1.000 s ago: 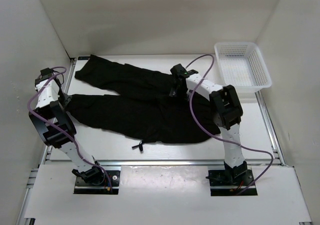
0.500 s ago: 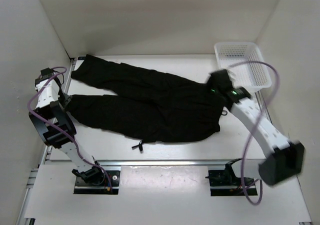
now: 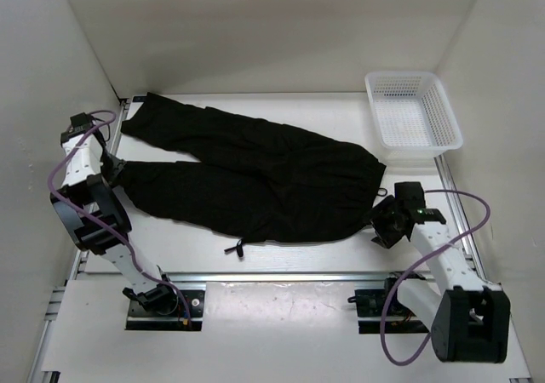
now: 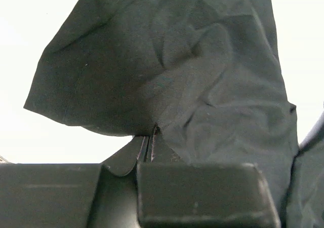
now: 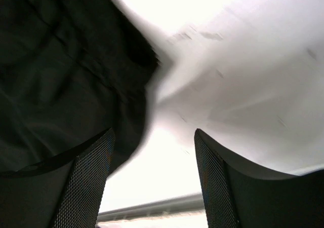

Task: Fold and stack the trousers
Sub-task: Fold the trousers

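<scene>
Bright even overhead light, soft faint shadows, white table (image 4: 30,15) blown out in both wrist views, trousers (image 5: 61,61) smeared by motion blur ahead of the right gripper (image 5: 153,134)

White mesh basket (image 3: 413,115), far right.

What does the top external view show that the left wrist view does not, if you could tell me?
Only the top external view shows the whole trousers spread flat with both legs pointing left, the white basket at the far right corner, the cord at the near edge, and the right gripper beside the waist. Only the left wrist view shows up close that the left gripper is shut, pinching a leg's cloth edge. Both show black trouser cloth lying on the white table.
</scene>
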